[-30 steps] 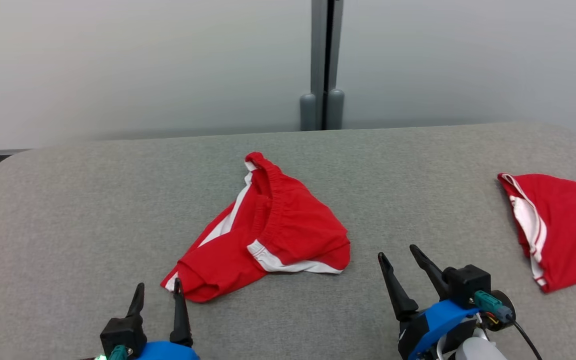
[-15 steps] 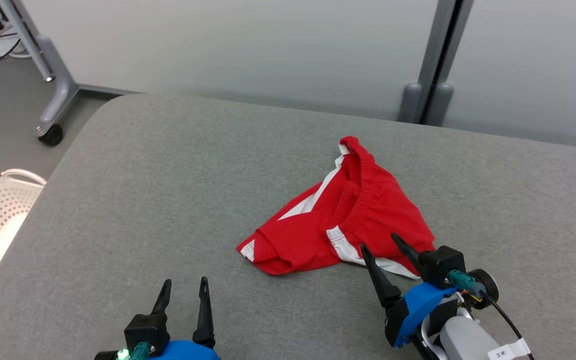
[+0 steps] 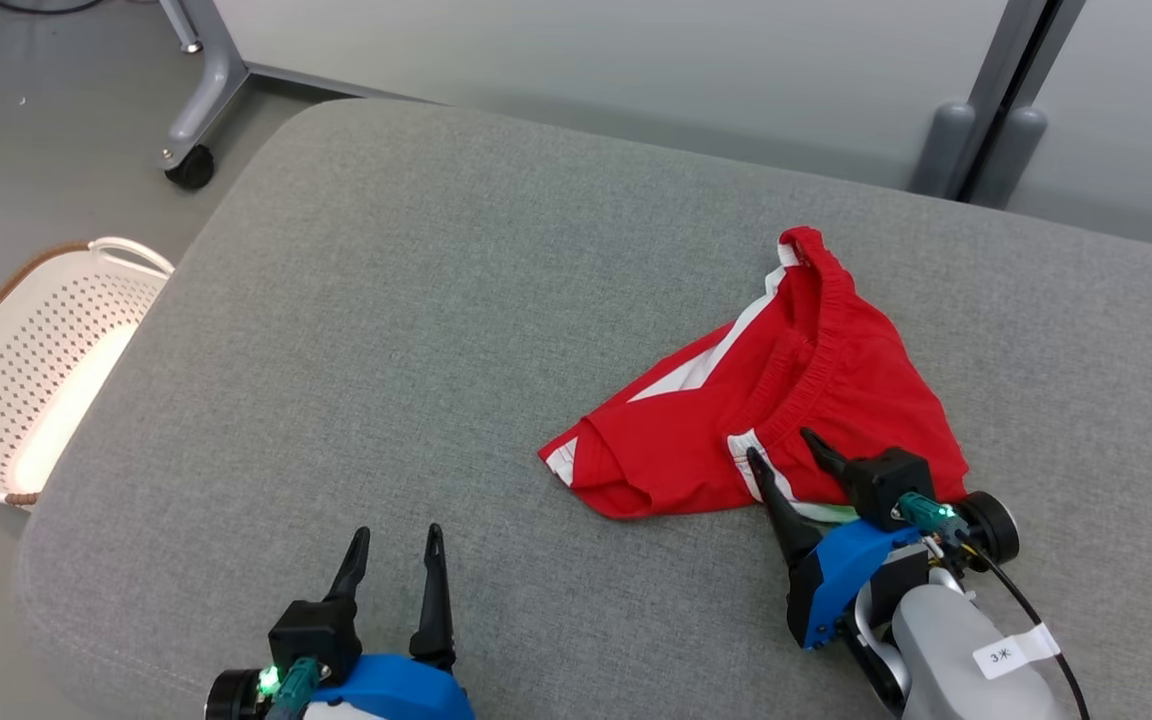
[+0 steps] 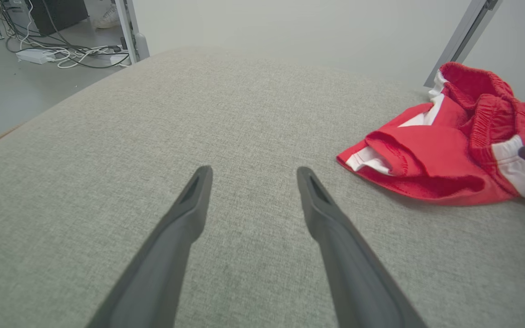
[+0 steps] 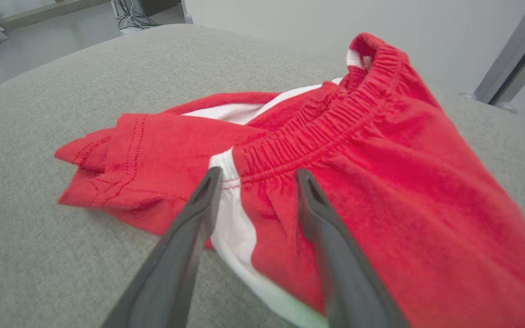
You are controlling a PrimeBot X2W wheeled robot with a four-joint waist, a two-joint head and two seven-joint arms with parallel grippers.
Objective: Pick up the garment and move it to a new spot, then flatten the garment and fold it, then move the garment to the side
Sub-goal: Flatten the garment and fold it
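The garment (image 3: 786,400) is a pair of red shorts with white side stripes and an elastic waistband, lying crumpled on the grey cushioned surface (image 3: 436,300). My right gripper (image 3: 779,446) is at its near edge. In the right wrist view the garment (image 5: 358,159) lies under that gripper (image 5: 258,173), whose open fingers stand on either side of the white stripe and the waistband's end. My left gripper (image 3: 397,532) is open over bare cushion, left of the garment. Its wrist view shows the same open gripper (image 4: 254,169), with the garment (image 4: 449,155) off to the right.
A white perforated basket (image 3: 26,390) stands on the floor beyond the cushion's left edge. A wheeled stand leg (image 3: 201,110) is at the far left and a grey post (image 3: 986,140) behind. Cables (image 4: 62,50) lie on the floor.
The camera has swung left, bringing the basket into view. My right gripper has moved forward from bare cushion onto the garment's near edge. The left gripper now stands farther from the garment.
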